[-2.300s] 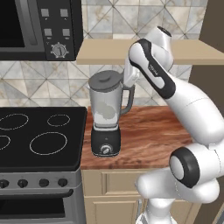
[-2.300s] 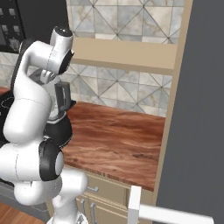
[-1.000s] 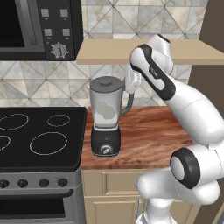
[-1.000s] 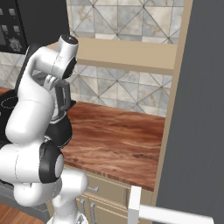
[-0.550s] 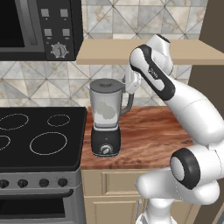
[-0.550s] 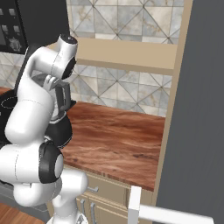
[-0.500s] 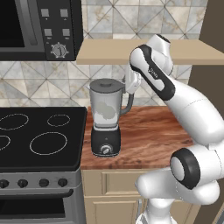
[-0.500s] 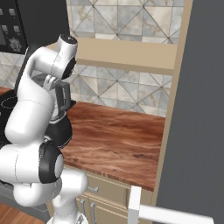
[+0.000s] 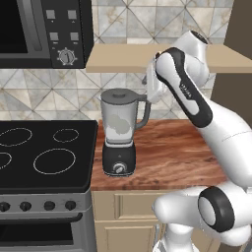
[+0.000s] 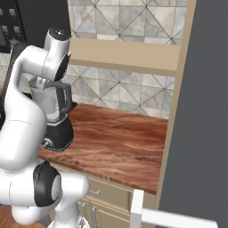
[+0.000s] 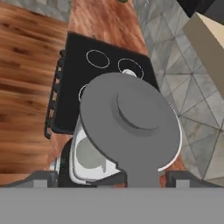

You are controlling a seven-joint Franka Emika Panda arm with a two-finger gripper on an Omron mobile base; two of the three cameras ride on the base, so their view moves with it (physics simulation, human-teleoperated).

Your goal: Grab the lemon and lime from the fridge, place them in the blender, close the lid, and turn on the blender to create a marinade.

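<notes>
— On the left, what's there?
— A black glass cooktop [image 9: 44, 155] beside the wooden counter [image 9: 172, 155].
— And next to it?
— The black-based blender with a translucent grey jar [image 9: 119, 135] stands on the counter's left end, close to the stove edge. In the hand view the dark grey round lid [image 11: 131, 122] lies flat over its mouth, closing it.
— The gripper?
— The two-finger gripper [image 11: 109, 177] hovers just above the lid, fingers [image 11: 43, 178] spread wide, holding nothing.
</notes>
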